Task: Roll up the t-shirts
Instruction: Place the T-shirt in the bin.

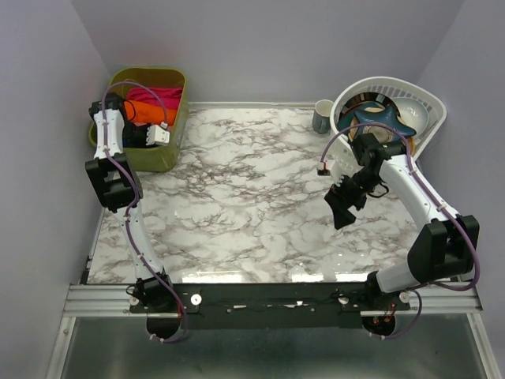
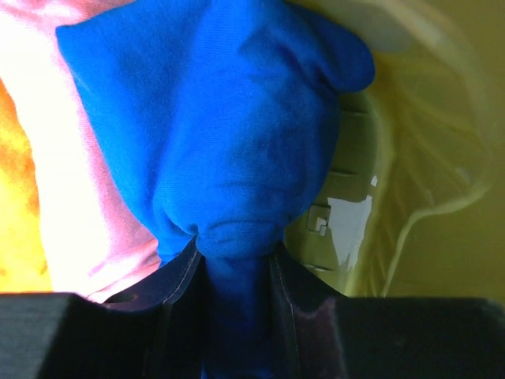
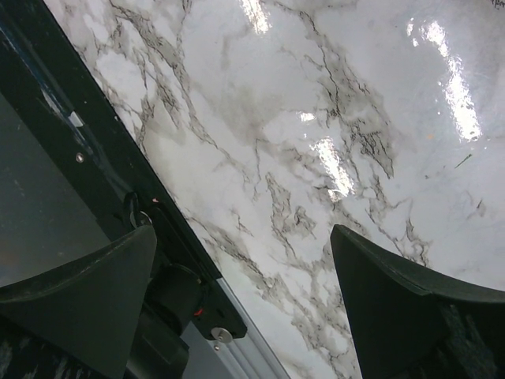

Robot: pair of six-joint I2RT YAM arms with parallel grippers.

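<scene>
Near edge: both arm bases are bolted to a metal rail [image 1: 268,298] in front of the marble table [image 1: 237,181].

Right of centre: the right gripper [image 3: 243,237] hangs above the bare marble with its jaws spread wide and nothing between them. Its wrist view looks down past the two dark fingers [image 3: 87,292] onto the veined tabletop and the near rail.

Far left: I see the left arm reaching over the rim of an olive-green bin [image 1: 150,159] that stands at the table's far-left corner. In the top view a red roll [image 1: 155,95] and an orange roll [image 1: 154,115] of cloth lie inside it, side by side.

Left wrist view: the left gripper [image 2: 237,272] is clamped on the blue t-shirt [image 2: 229,134]. The cloth narrows to a tight neck where the two fingers [image 2: 180,276] pinch it, then swells into a bunched mass beyond them. The shirt is inside the bin, with pale pink cloth [image 2: 87,197] touching its left side and a patch of orange [image 2: 16,197] at the frame edge; the bin's green wall shows on the right. I cannot make out any print on the shirt here.

Far right: a white basket [image 1: 432,130] holds a blue star-shaped piece [image 1: 379,118] and a white bowl [image 1: 412,114]. A grey mug [image 1: 323,116] stands just beside the basket's left rim.
</scene>
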